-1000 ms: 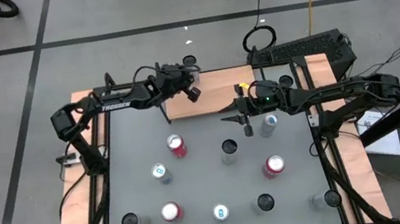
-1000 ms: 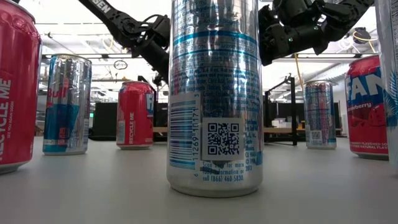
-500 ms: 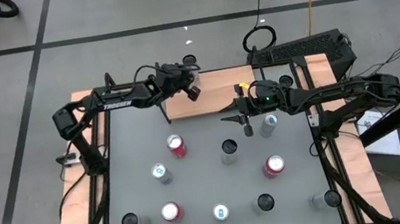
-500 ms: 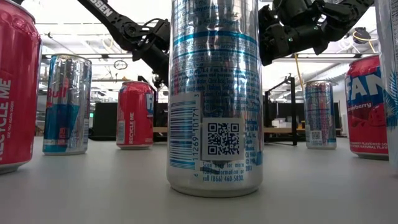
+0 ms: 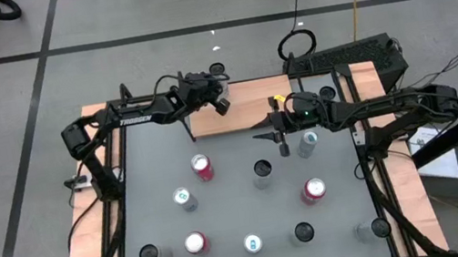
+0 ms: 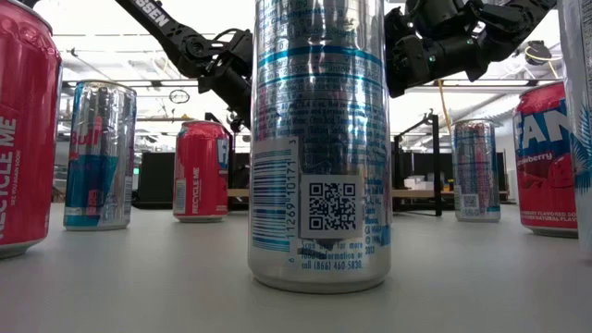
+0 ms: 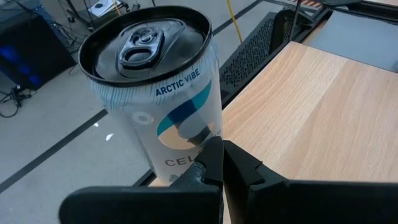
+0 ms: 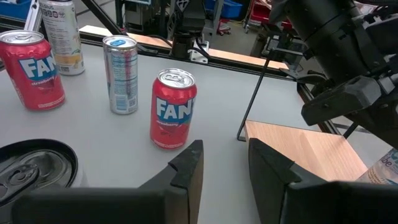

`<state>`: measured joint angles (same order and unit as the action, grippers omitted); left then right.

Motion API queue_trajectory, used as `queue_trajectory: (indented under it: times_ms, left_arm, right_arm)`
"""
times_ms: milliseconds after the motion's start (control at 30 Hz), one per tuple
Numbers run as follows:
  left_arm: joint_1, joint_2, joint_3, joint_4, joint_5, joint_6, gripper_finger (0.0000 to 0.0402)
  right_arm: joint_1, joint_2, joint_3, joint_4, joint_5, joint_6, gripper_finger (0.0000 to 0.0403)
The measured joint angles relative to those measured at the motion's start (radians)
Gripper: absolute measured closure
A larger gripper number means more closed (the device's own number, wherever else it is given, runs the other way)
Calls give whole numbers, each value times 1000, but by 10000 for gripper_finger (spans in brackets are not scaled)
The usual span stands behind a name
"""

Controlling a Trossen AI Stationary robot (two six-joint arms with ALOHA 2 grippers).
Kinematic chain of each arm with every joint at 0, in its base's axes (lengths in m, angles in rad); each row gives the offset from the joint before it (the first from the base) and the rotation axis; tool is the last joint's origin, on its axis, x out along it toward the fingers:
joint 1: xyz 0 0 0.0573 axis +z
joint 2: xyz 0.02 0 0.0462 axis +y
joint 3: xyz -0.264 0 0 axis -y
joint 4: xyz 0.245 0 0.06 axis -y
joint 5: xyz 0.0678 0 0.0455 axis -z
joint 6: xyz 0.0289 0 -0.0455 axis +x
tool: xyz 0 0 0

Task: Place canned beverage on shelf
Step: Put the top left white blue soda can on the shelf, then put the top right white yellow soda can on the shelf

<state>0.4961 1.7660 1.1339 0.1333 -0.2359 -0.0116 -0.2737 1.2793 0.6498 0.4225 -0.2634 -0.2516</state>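
A white Celsius can stands upright at the far left corner of the light-wood shelf; its base is hidden. In the high view the can sits just beyond my left gripper. My left gripper is shut, with its fingertips low against the can's side. My right gripper is open and empty, above the grey table just in front of the shelf and beside a silver can. It also shows in the right wrist view. My left gripper's shut fingertips stand at the lower part of the can's side wall. They come slanting down from the table's left side. I cannot tell whether they touch the can. The can stands upright, and the fingers hide its base.
Several cans stand on the grey table: a red one, a silver one, a black one and a red Fanta. More stand along the near edge. The shelf's black rod frame rises at its left end. The board's middle is bare.
My left gripper has edged slightly toward the table's far edge, staying shut behind the white can. The can stays upright at the shelf's corner.
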Motion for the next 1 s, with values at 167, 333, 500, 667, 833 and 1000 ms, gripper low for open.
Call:
queue_trajectory:
  times_ms: [167, 333, 500, 667, 833, 1000]
  left_arm:
    - [0, 0, 0, 4, 0, 0, 396]
    - [0, 0, 0, 18, 0, 0, 396]
    - [-4, 0, 0, 17, 15, -1, 396]
    - [-47, -30, 0, -13, 23, -8, 396]
    - [-150, -87, 0, -53, 21, -9, 396]
    - [-298, -118, 0, -63, 17, -9, 396]
  right_arm:
    - [0, 0, 0, 0, 0, 0, 312]
    - [0, 0, 0, 0, 0, 1, 312]
    - [1, 0, 0, 0, 0, 18, 312]
    - [9, -44, 0, -42, -3, 63, 312]
    - [44, -132, 1, -116, -3, 88, 312]
    - [90, -207, 1, -198, -2, 129, 312]
